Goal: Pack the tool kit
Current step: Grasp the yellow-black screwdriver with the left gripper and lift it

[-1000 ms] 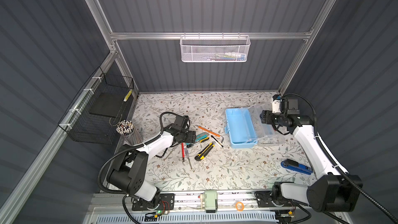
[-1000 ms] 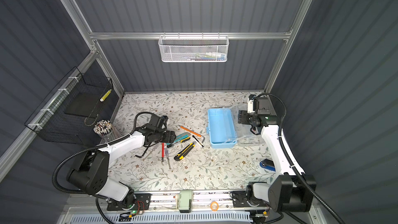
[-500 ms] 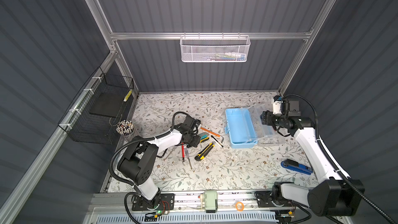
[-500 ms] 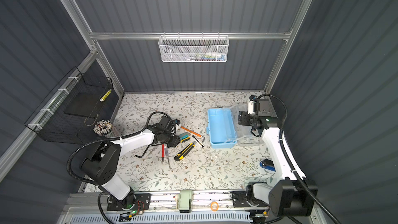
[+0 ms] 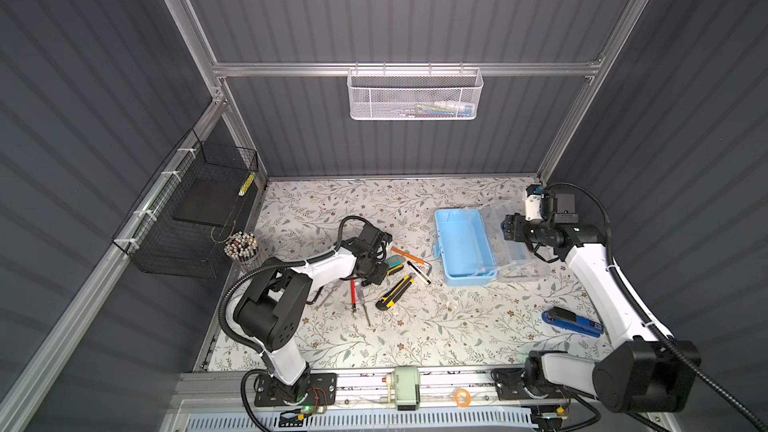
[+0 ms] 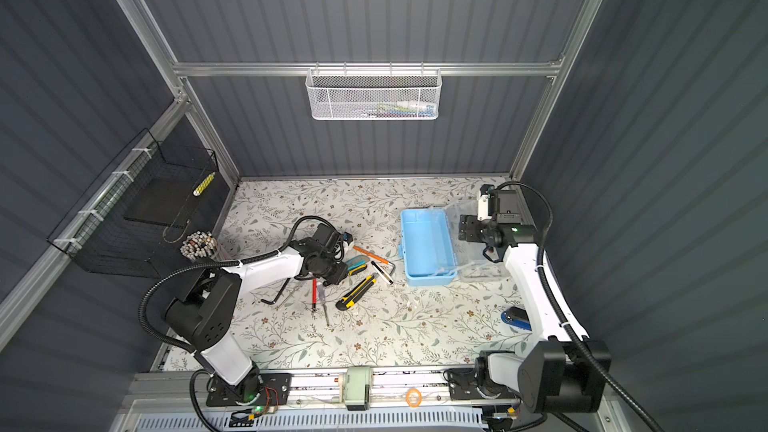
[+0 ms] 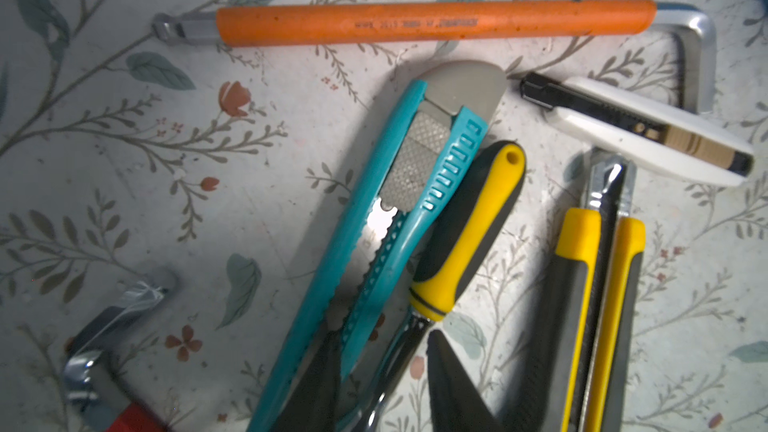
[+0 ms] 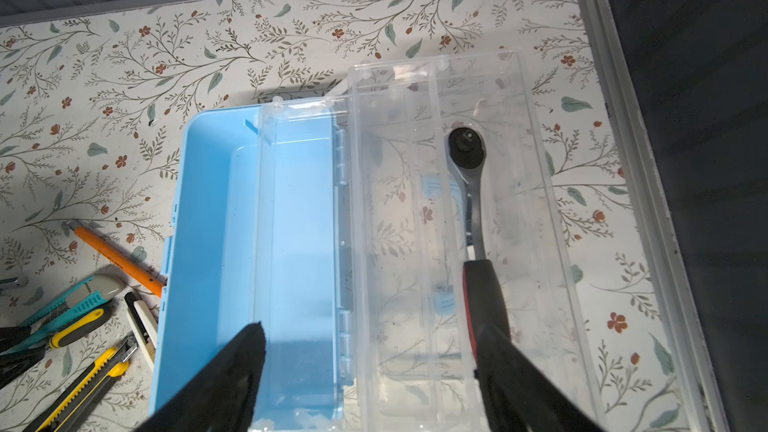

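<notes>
Left wrist shows a ribbed plastic teal knife (image 7: 374, 238).

- Both top views looked steeply down from the front over the whole table (image 5: 415, 334).
- Left wrist view sat close above the teal utility knife (image 7: 451, 155); right wrist view, farther off, shared it.

box (image 5: 457, 243): centre-right | lid (image 5: 523, 272): right of box, ratchet (image 8: 473, 184) inside | knives (image 5: 395, 290): left of box

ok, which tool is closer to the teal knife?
Left. The left tool is right at one end of the teal knife, fingers down on it. The right tool hovers over the clear lid, right of the blue box, well apart from the knife.
</notes>
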